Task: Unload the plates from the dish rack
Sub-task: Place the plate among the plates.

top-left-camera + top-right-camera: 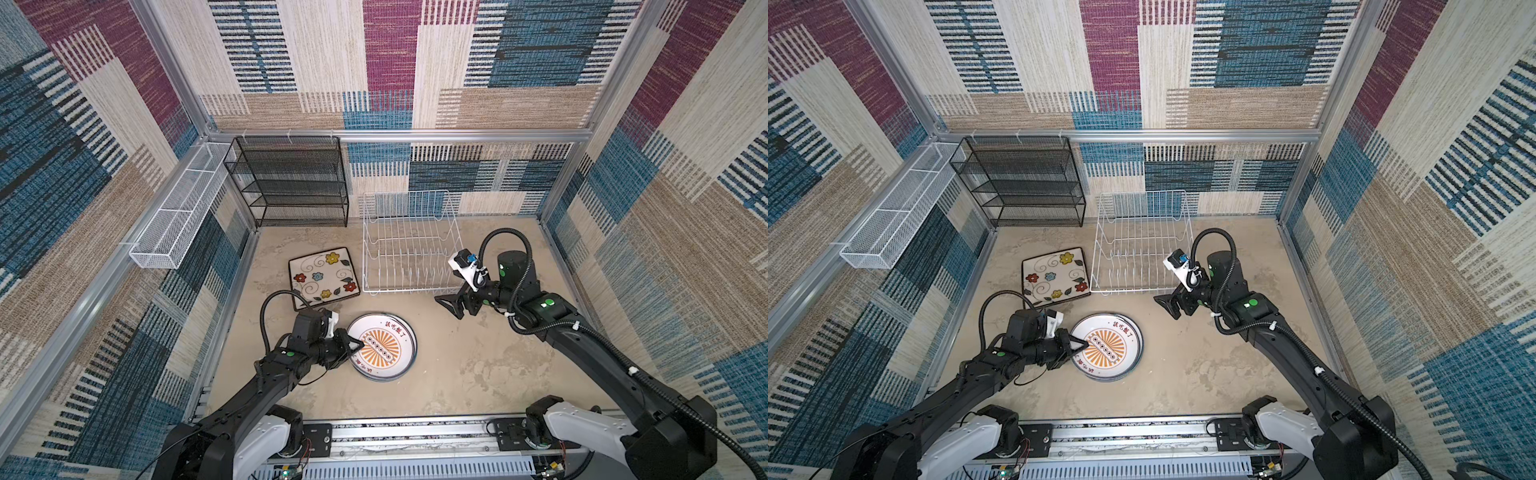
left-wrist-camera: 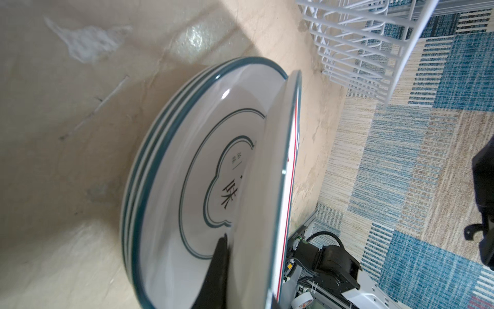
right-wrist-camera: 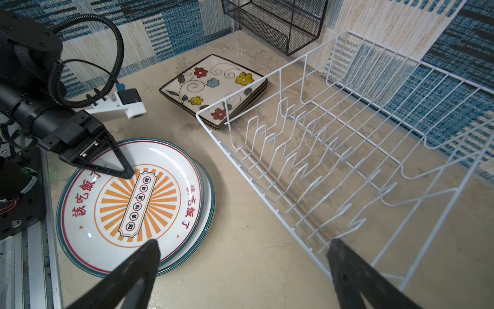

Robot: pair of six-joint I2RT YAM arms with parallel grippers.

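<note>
Left pincer (image 1: 354,343) first: it's clamped tight on the near rim of the top round plate (image 1: 381,348), one finger lying over the orange sunburst face, the other tucked beneath. My wrist view shows that plate tilted. It's raised at my grip, and its far edge is down close to the round stack (image 2: 139,171) directly under it, though I can't tell whether they touch there. So this is the set-down, and I judge it the last one. The next move is to lower the gripped edge until the plate sits flush, then release and draw the lower finger out without dragging the pile across the table (image 1: 457,374).

Just beyond that pincer, a little to its left, the square plates (image 1: 322,277) lie stacked face up. Further out and across to the right stands the dish rack (image 3: 334,166), every slot bare. My right pincer (image 1: 451,306) hangs just off the rack's near corner, spread as wide as it goes, with nothing in it.

Now the count. One rack, no plates in it. Round plates: the one I hold plus three rims beneath, so four as I read it. Square plates: three or four edges, too tightly packed to settle. Two piles, both on the table between my arms and the rack.
</note>
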